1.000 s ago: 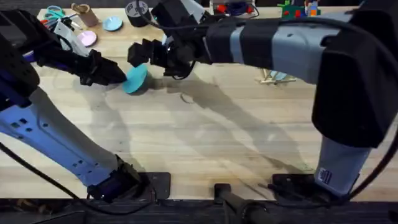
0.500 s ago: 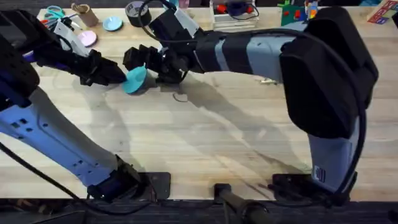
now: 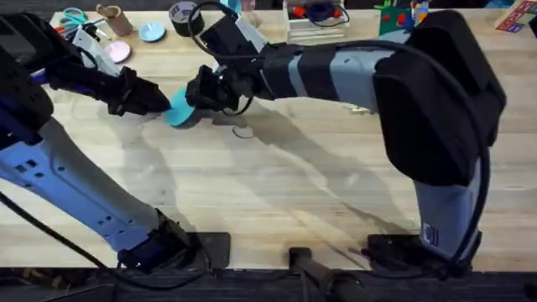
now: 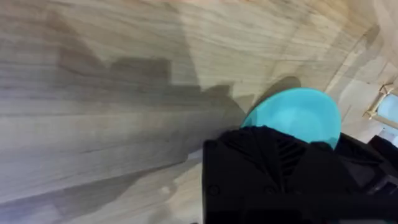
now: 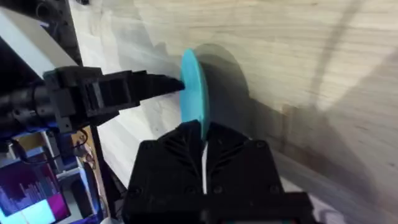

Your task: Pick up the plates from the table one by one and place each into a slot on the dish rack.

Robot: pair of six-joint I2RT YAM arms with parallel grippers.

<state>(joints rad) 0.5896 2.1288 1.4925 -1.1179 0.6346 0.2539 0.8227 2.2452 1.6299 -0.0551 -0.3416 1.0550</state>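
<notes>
Since a moment ago, my right pincer (image 3: 195, 94) has slid in from spread fingers beside the plate to clamp down on it. Now those black fingers are pressed together on the rim of the round flat turquoise plate (image 3: 179, 106), which stands on edge, tilted, over the pale plank table (image 3: 277, 193) left of centre. In my right wrist view the plate (image 5: 194, 93) rises edge-on straight out from between my fingers (image 5: 180, 146). My left pincer (image 3: 161, 103) meets the plate from the opposite side, its tip (image 5: 168, 84) touching the rim; whether it grips, I cannot tell.
</notes>
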